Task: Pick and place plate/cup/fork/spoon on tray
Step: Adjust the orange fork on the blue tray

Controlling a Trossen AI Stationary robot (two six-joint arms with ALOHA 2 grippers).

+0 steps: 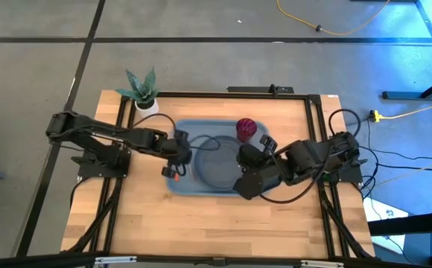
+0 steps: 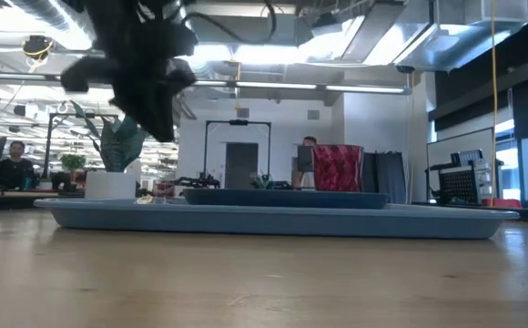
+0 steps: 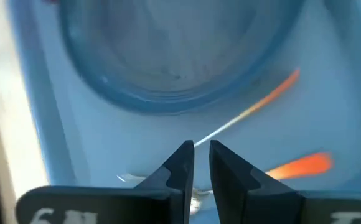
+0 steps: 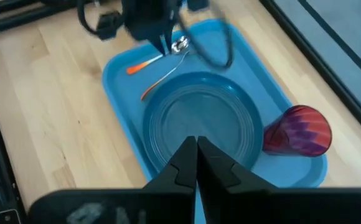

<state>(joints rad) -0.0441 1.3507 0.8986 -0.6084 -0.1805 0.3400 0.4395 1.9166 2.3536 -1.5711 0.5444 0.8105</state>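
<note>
The light blue tray (image 1: 194,128) lies mid-table with the grey-blue plate (image 1: 217,177) on it. The dark red cup (image 1: 246,128) stands upright at the tray's far right corner. The fork's orange handle (image 4: 138,66) lies on the tray left of the plate. My left gripper (image 1: 177,158) is above the tray's left part, slightly open and empty. The spoon's bowl (image 4: 180,45) shows beside the fingers. My right gripper (image 1: 241,185) is shut and empty, high over the tray's near right part. My left gripper is above the spoon, with nothing between its two fingertips. The fingers point down from above. The spoon slopes away from them, its orange handle (image 3: 283,87) reaching toward the tray's near edge.
A white pot with a green plant (image 1: 143,93) stands at the table's far left corner. Black frame rails (image 1: 314,126) run along the table's sides. Bare wood (image 1: 216,223) lies between the tray and the near edge. A person (image 2: 14,159) sits in the room behind.
</note>
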